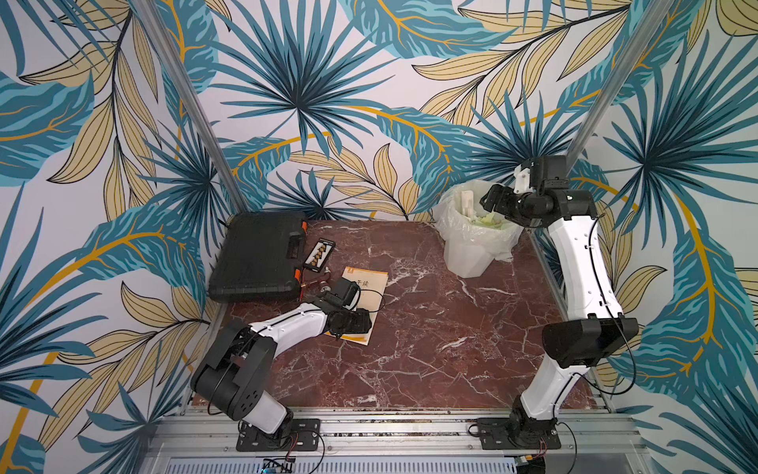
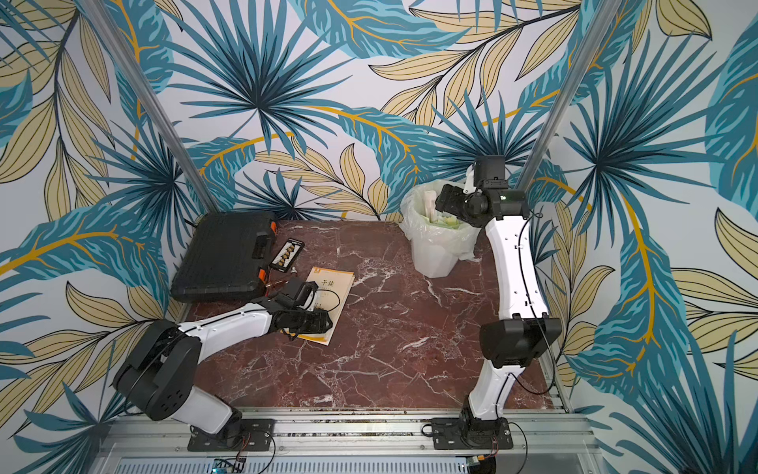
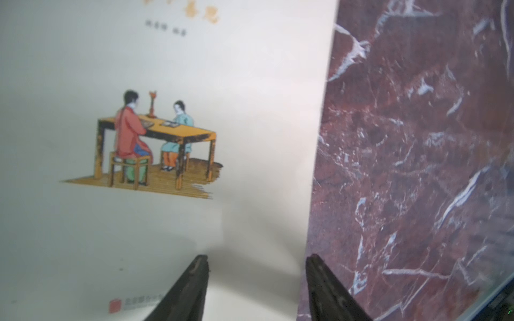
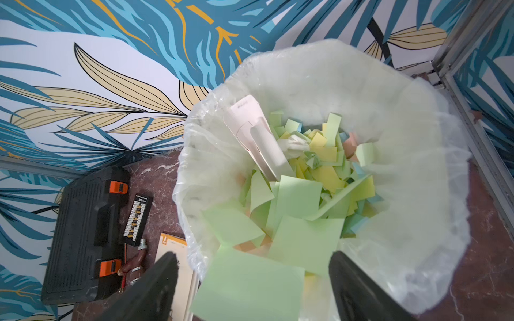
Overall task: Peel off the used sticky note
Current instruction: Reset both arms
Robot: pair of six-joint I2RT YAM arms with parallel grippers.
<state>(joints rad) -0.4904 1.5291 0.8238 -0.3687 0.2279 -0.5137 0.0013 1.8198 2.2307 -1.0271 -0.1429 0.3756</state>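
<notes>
The green sticky note (image 4: pixel 247 289) is seen in the right wrist view just under the right tool (image 4: pixel 253 257). The fingers of this tool are spread wide and nothing is pinched between them. The note hangs at the rim of the lined trash bin (image 4: pixel 417 194), on the side toward the book (image 1: pixel 371 287). The bin stands at the far right of the marble counter (image 1: pixel 430 349).

It cannot be told whether the note is free or is touching a finger. Two risks are judged from here. The note could be held on one finger by its glue strip and carried away when the arm is moved. It could also slide over the plastic liner and land on the counter, because it is at the rim and not over the middle of the bin.

The note's flat face is turned up toward the camera. Its visible longer edge runs from finger to finger, roughly left to right, a little tilted. Its near part is cut off, so the long axis is only estimated.

The left tool (image 3: pixel 257 258) is also spread and empty, low over the right edge of the book.
</notes>
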